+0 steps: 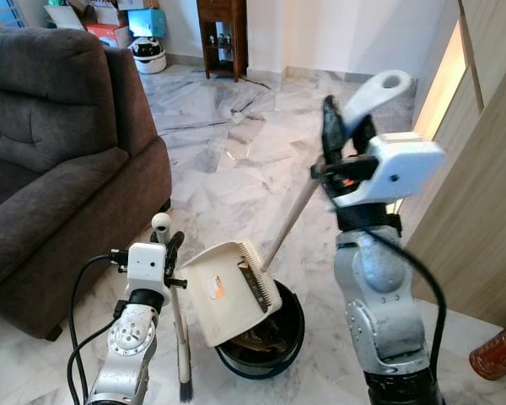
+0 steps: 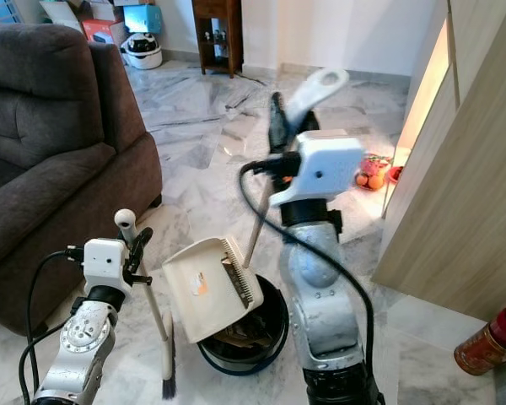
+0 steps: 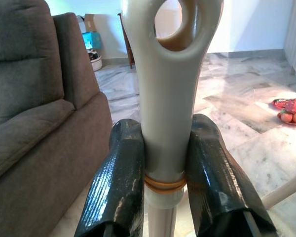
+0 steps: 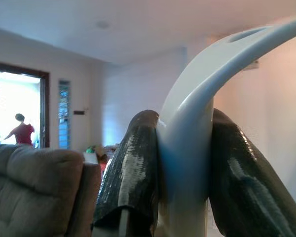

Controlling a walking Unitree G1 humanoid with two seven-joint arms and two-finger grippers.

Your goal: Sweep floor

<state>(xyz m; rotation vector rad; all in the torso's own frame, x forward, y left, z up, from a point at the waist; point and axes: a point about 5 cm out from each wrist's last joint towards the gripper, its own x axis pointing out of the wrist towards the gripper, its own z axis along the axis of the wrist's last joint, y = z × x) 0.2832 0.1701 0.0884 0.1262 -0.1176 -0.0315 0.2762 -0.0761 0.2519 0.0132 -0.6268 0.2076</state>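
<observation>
Left end effector (image 3: 165, 187) pinches the broom (image 1: 182, 337); right end effector (image 4: 185, 173) pinches the dustpan (image 1: 232, 291), tilted over, apparently touching, a bin (image 1: 291, 333).

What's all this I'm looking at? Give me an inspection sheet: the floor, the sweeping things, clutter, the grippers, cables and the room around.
Surface: marble floor, glossy, grey-veined.
Job's things: broom upright, bristles down at the floor; dustpan tipped over a black bin, its long handle rising to the right.
Clutter: red tin on the floor at far right; bag of fruit by the wooden panel.
Grippers: left gripper shut on the broom's handle top; right gripper shut on the dustpan handle.
Cables: black cable looping beside the left arm; another along the right arm.
Surroundings: dark sofa on the left, wooden cabinet and boxes at the far wall.
</observation>
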